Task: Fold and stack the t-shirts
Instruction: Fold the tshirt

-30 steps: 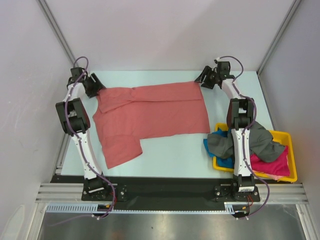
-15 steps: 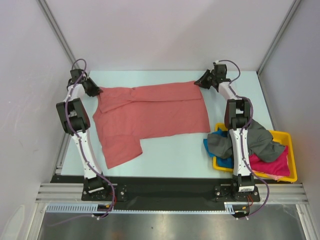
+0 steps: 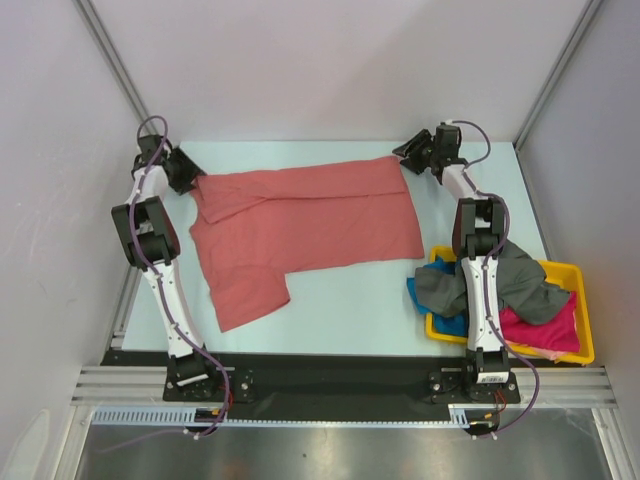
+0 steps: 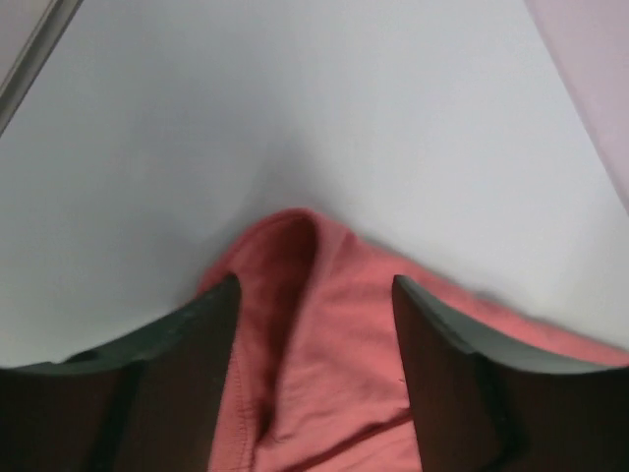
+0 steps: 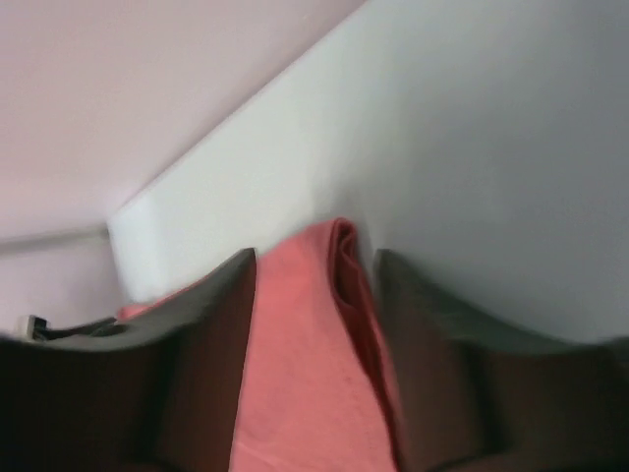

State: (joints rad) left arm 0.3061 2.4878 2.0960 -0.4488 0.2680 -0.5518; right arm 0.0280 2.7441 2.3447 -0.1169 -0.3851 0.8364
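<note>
A salmon-red t-shirt (image 3: 300, 225) lies spread over the pale table, one sleeve pointing toward the near left. My left gripper (image 3: 190, 172) is at its far left corner. In the left wrist view that gripper (image 4: 314, 285) stands open, with a rumpled fold of the shirt (image 4: 344, 374) lying loose between the dark fingers (image 4: 187, 364). My right gripper (image 3: 408, 155) is at the far right corner. In the right wrist view it (image 5: 314, 258) is open too, astride the shirt's rolled edge (image 5: 295, 364). Dark grey (image 3: 520, 280), magenta-pink (image 3: 545, 325) and bright blue (image 3: 445, 322) t-shirts lie heaped at the right.
The heap sits in a yellow tray (image 3: 585, 320) at the near right, with the grey shirt spilling over its left rim beside the right arm. Enclosure walls stand close behind and to both sides of the table (image 3: 350, 310).
The right gripper nudged toward the far edge and the shirt's far right corner went with it, drawing its far edge straighter. The near sleeve slid slightly right. Both pairs of jaws now stand apart.
</note>
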